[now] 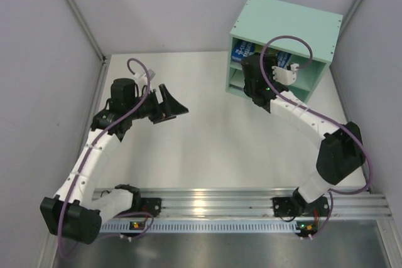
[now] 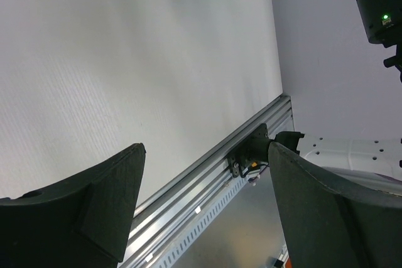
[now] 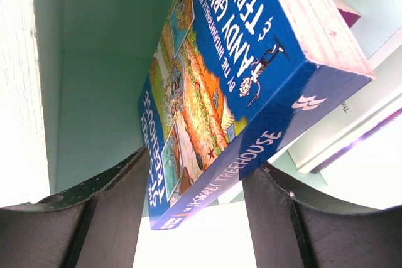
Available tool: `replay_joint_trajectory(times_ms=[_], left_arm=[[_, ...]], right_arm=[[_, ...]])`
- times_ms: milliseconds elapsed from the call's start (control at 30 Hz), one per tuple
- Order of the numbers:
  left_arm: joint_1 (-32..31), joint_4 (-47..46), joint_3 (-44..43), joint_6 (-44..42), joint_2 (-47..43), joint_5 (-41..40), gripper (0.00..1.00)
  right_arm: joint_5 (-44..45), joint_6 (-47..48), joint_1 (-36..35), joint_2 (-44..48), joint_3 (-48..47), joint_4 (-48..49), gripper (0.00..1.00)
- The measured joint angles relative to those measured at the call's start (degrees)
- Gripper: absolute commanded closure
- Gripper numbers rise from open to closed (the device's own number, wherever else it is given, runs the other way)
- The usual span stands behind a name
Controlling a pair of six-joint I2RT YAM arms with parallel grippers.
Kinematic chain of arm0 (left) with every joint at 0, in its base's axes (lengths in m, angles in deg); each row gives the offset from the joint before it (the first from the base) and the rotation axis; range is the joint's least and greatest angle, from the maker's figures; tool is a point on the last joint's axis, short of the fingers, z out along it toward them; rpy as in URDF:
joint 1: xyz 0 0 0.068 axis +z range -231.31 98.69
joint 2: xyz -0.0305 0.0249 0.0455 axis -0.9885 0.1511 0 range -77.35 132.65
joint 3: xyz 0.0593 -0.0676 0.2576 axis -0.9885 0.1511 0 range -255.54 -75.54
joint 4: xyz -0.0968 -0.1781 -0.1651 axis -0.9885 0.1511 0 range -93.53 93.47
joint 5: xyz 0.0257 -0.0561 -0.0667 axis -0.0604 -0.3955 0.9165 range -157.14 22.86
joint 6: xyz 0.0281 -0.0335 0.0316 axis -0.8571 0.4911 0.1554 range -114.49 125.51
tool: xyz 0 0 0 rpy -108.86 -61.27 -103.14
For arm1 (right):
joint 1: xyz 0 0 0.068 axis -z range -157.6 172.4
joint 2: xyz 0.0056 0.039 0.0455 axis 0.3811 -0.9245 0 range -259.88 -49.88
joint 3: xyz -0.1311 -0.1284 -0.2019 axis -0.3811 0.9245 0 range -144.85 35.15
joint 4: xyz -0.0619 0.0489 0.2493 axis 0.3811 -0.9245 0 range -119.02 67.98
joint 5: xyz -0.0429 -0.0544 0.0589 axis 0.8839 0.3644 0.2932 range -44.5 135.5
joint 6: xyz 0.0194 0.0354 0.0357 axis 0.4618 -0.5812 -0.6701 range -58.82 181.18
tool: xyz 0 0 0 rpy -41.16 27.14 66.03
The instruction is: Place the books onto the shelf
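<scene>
Top external view shows the mint-green shelf [image 1: 286,20] standing at the far right of the worktop [image 1: 207,149], its open front facing the arms. The right arm reaches into the upper compartment, where the blue book [image 1: 245,48] sits at the left end. Up close in the right wrist view, that book leans at a tilt, its yellow cover picture facing left. Its lower corner lies between the fingers of the right hand [image 3: 198,161]. The fingers stand apart, but I cannot tell whether they pinch it. More books [image 3: 352,127] with white and purple edges lie just beyond. Over on the left, the left hand [image 1: 171,103] hangs above bare worktop, spread wide and holding nothing.
</scene>
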Motion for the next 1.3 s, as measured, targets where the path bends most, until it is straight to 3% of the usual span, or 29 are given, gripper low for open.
replay_joint_trajectory(times_ms=[400, 533, 767, 900, 1300], left_arm=[[-0.1, 0.1, 1.1, 0.0, -1.2, -0.5, 0.17], [-0.1, 0.0, 1.2, 0.0, -1.3, -0.8, 0.17], [-0.1, 0.1, 1.4, 0.0, -1.3, -1.2, 0.17], [-0.1, 0.1, 1.4, 0.0, -1.3, -1.3, 0.17], [-0.1, 0.1, 1.4, 0.0, -0.7, -1.7, 0.18]], right_arm=[[-4.9, 2.7, 1.0, 1.6, 0.0, -1.9, 0.41], [-6.7, 3.7, 1.5, 1.8, 0.0, -2.3, 0.53], [-7.4, 3.2, 2.0, 1.9, 0.0, -0.7, 0.86], [-7.3, 3.2, 2.3, 2.4, 0.8, 1.5, 1.0], [-6.6, -2.4, 2.6, 2.3, 4.7, 6.4, 1.0]])
